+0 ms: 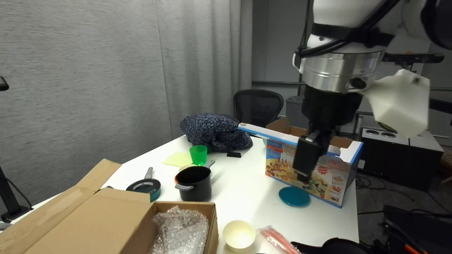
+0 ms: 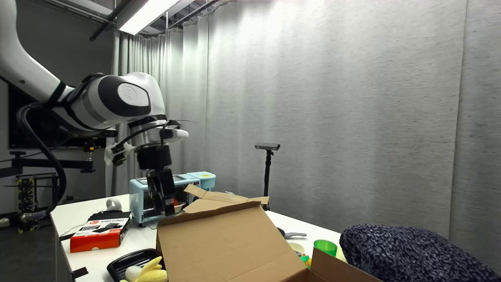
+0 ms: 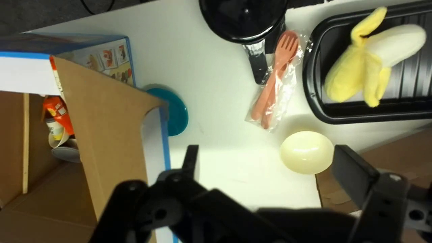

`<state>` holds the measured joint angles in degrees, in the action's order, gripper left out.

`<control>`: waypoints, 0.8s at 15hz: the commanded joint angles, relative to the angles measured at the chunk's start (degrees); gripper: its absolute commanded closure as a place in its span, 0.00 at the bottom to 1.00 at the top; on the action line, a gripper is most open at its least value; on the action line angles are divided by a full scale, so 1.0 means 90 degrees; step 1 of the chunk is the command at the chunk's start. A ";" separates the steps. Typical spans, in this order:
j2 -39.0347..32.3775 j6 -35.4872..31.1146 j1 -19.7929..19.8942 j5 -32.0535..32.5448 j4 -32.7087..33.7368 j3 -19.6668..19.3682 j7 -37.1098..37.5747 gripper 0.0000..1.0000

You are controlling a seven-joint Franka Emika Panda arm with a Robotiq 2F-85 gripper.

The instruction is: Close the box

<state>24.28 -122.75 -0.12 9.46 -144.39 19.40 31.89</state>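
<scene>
Fingers [image 3: 354, 175] stand wide apart, holding nothing, the open box [image 1: 328, 180] just beside them with its flap [image 3: 109, 135] jutting their way, presumably poised outside its free edge so one can push it inward.

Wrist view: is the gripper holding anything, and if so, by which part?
Nothing held: the gripper stands open, and the box flap lies outside its jaws.
</scene>
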 commanded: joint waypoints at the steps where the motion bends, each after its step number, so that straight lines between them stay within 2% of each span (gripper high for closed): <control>1: -0.0669 -0.0051 0.0274 0.0645 0.0496 -0.0210 0.0272 0.00; 3: -0.0931 0.0115 0.0348 0.1037 0.0695 -0.0279 0.0486 0.03; 4: -0.1038 0.0185 0.0352 0.1210 0.0787 -0.0303 0.0634 0.27; 6: -0.1199 0.0335 0.0301 0.1473 0.0934 -0.0387 0.0885 0.29; 9: -0.1325 0.0480 0.0184 0.1600 0.1103 -0.0498 0.1120 0.52; 10: -0.1371 0.0529 0.0143 0.1614 0.1184 -0.0498 0.1211 0.14; 12: -0.1463 0.0600 0.0084 0.1760 0.1314 -0.0460 0.1366 0.13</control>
<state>13.01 -119.82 2.34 22.70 -135.54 15.78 41.28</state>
